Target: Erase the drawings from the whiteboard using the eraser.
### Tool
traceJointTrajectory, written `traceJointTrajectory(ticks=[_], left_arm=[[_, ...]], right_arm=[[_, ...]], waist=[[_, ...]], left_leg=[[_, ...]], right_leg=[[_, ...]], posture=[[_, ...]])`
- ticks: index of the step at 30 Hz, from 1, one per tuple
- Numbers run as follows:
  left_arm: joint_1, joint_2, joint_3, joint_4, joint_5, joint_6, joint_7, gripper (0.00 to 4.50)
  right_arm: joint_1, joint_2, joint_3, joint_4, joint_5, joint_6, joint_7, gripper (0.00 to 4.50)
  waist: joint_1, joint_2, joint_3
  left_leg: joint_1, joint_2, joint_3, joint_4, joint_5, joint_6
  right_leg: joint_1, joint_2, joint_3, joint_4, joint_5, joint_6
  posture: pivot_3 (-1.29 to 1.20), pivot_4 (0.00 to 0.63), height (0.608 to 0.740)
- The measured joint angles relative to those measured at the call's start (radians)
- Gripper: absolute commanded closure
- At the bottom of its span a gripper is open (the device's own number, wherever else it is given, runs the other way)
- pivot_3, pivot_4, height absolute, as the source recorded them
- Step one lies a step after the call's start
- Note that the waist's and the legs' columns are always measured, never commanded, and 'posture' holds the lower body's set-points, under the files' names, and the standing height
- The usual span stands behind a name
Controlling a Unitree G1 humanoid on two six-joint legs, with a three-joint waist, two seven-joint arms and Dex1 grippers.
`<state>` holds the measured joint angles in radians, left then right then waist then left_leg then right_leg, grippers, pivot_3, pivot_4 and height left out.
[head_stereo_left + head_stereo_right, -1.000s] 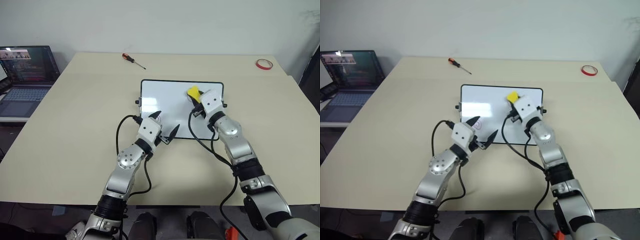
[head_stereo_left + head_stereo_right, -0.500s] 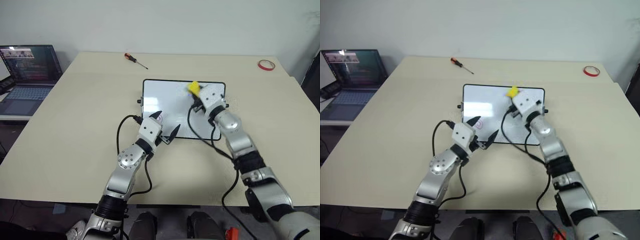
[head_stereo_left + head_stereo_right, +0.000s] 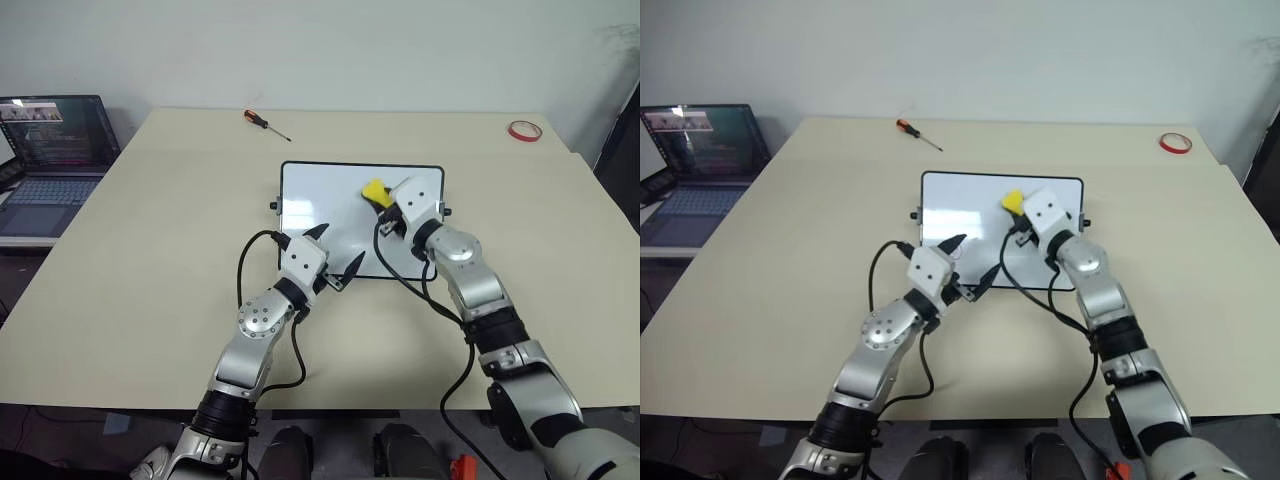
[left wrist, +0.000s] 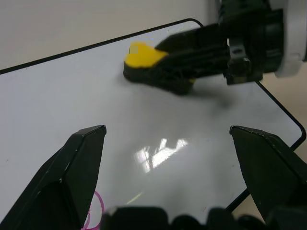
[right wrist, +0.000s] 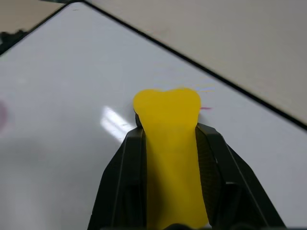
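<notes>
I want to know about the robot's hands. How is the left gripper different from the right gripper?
The left gripper is open and holds nothing; the right gripper is shut on the yellow eraser. The left is at the whiteboard's near edge; the right is farther in. Both have two black fingers.

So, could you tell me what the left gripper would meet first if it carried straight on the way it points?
Probably the eraser held in the right gripper, which sits ahead of the open left gripper over the whiteboard; depth is hard to judge.
</notes>
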<state>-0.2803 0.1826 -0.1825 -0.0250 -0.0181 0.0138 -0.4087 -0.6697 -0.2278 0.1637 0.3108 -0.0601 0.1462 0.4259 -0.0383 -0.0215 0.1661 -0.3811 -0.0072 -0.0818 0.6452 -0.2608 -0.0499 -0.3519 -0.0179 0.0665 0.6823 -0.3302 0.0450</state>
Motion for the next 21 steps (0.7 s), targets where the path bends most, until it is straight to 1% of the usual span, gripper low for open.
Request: traceJointTrajectory(ticks=[3,6,10,14,21], left_arm=[[0.0,-0.001,-0.001,-0.001,0.0,0.0,0.001,0.0],[0.0,-0.002,-0.001,-0.001,0.0,0.0,0.002,0.0],[-0.008,-0.01,-0.005,0.0,0.0,0.0,0.002,0.0],[-0.01,-0.011,-0.006,-0.001,0.0,0.0,0.001,0.0],[-0.01,-0.012,-0.007,-0.001,0.0,0.0,0.0,0.0]], right_arm=[[0.017,-0.004,0.008,-0.041,0.002,0.048,0.024,3.41],[0.011,-0.005,0.009,-0.035,0.0,0.057,0.02,3.41],[-0.076,-0.01,0.0,0.056,-0.027,0.026,-0.062,3.41],[-0.114,-0.026,-0.026,0.109,-0.045,-0.009,-0.142,3.41],[-0.112,-0.025,-0.022,0.115,-0.05,-0.024,-0.161,3.41]], waist=[[0.0,0.0,0.0],[0.0,0.0,0.0],[0.0,0.0,0.0],[0.009,0.0,0.0],[0.007,0.0,0.0]], left_leg=[[0.0,0.0,0.0,0.0,0.0,0.0],[0.0,0.0,0.0,0.0,0.0,0.0],[0.001,0.0,-0.001,0.0,0.0,0.0],[0.0,-0.001,-0.001,0.0,0.001,0.001],[0.0,-0.001,-0.001,0.0,0.001,0.001]], right_leg=[[0.0,0.0,0.0,0.0,0.0,0.0],[0.0,0.0,0.0,0.0,0.0,0.0],[0.0,0.0,-0.001,0.0,0.002,0.0],[0.001,0.0,-0.001,0.0,0.002,0.0],[0.0,0.0,-0.001,0.0,0.002,0.0]], posture=[[0.0,0.15,0.74],[0.0,0.15,0.74],[0.0,0.15,0.74],[0.0,0.15,0.74],[0.0,0.15,0.74]])
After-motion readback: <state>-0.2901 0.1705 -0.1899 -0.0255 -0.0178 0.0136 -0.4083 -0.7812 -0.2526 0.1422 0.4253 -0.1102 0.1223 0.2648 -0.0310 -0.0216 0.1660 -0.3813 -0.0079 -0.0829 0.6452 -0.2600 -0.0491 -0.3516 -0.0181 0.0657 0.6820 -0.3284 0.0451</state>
